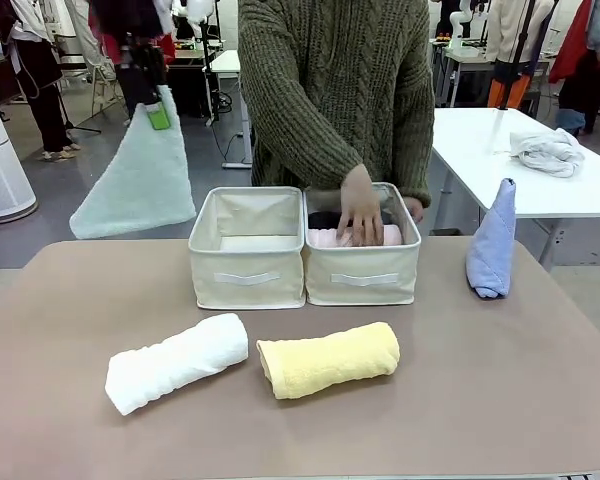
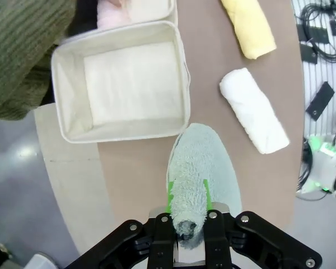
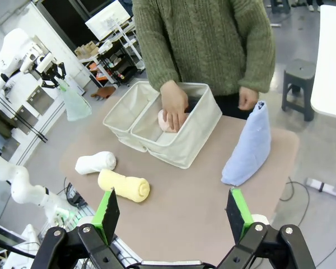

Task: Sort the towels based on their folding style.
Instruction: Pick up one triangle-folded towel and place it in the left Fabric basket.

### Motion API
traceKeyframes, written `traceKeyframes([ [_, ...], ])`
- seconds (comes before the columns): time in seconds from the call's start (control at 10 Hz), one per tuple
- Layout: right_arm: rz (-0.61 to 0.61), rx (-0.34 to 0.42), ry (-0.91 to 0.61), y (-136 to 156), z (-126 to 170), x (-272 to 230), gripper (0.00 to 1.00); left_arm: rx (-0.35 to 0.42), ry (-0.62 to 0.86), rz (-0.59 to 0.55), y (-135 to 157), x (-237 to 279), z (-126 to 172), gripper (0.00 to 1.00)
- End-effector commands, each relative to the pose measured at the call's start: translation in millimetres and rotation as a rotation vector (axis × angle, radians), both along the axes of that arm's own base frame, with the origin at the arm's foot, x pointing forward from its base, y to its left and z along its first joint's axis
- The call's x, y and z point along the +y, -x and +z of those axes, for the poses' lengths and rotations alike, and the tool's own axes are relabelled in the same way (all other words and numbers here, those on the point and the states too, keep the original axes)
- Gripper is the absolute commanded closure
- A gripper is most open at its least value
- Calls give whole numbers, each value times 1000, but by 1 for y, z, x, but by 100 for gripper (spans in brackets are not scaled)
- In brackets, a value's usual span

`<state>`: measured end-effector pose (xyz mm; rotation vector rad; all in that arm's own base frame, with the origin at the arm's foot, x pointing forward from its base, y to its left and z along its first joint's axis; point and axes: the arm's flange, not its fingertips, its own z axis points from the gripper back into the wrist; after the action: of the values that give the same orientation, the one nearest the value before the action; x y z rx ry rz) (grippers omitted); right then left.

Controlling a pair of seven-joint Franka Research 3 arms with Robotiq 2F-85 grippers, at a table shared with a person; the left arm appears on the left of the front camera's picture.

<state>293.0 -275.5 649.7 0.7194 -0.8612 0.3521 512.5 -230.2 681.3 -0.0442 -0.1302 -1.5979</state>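
My left gripper [image 1: 158,112] hangs high over the table's far left, shut on the tip of the pale teal cone towel [image 1: 135,185], which dangles beside the left beige bin [image 2: 64,84]. The person's hand [image 1: 360,205] presses the pink rolled towel [image 1: 325,238] into the right bin [image 1: 363,275]; a dark towel [image 1: 325,218] lies behind it. The white roll [image 1: 177,362] and the yellow roll [image 1: 328,358] lie on the near table. At the right edge the periwinkle cone towel [image 1: 492,240] stands upright. My right gripper [image 3: 173,216] is open, high above the near edge.
The left bin [image 1: 247,270] holds nothing. A whitish cloth heap [image 1: 547,150] lies on a white table [image 1: 500,180] behind at the right. The brown table [image 1: 480,400] is bare in front of the rolls and at the near right. The person stands close behind the bins.
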Motion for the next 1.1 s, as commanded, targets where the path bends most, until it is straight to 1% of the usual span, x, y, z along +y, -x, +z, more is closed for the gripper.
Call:
traceKeyframes([
  [0.0,10,-26,-15,-1,-1,0,0,-58,-77,-81,-22,-31,13,84],
  [0.1,10,-26,-15,-1,-1,0,0,-90,-65,-106,-29,-48,10,84],
  [0.2,10,-26,-15,-1,-1,0,0,-104,-52,-142,-41,-68,3,84],
  [0.3,10,-26,-15,-1,-1,0,0,-90,-49,-172,-47,-89,-10,84],
  [0.4,10,-26,-15,-1,-1,0,0,-104,-42,-198,-57,-107,-19,84],
  [0.5,10,-26,-15,-1,-1,0,0,-104,-20,-229,-67,-119,-25,84],
  [0.6,10,-26,-15,-1,-1,0,0,-132,0,-239,-69,-128,-35,84],
  [0.7,10,-26,-15,-1,-1,0,0,-143,21,-254,-75,-134,-43,84],
  [0.9,10,-26,-15,-1,-1,0,0,-142,46,-298,-86,-140,-61,84],
  [1.0,10,-26,-15,-1,-1,0,0,-105,67,-320,-91,-145,-76,84],
])
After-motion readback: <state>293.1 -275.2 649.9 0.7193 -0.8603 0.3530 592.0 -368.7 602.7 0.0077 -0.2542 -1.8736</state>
